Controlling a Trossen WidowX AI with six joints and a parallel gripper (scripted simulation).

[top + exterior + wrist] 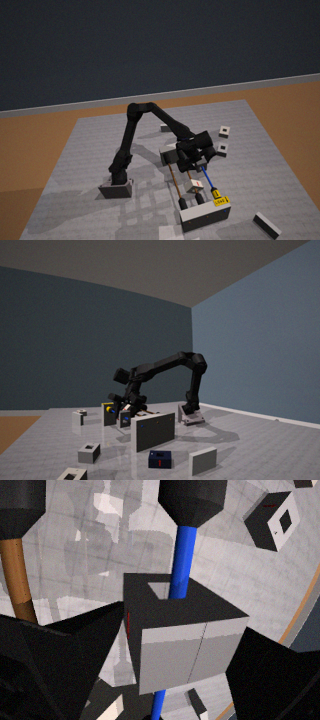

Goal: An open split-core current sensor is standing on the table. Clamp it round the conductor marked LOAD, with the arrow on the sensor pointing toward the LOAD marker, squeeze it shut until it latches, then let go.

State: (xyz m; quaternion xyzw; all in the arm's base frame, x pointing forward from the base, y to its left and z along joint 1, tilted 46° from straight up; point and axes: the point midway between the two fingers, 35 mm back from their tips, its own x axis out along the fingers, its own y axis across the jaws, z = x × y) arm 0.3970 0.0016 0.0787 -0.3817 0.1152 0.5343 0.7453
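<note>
The grey current sensor (198, 168) (124, 424) (167, 660) surrounds the blue LOAD conductor (208, 178) (183, 555). Its two halves look closed together, with a thin seam on the near face in the wrist view. A red mark shows edge-on on its left side; its direction cannot be told. My gripper (197, 164) (125, 414) (170, 614) is shut on the sensor, one finger on each side; the finger pads are partly hidden. The yellow LOAD marker (221, 200) sits on the front end block (206, 217), with its arrow toward that block.
Brown conductors (174, 178) (14, 575) run beside the blue one; a white sensor (191, 187) with a red mark sits on the middle one. A rear end block (155, 433), a navy sensor (166, 463), light holed blocks (223, 134) (84, 456) and a loose plate (267, 226) stand around.
</note>
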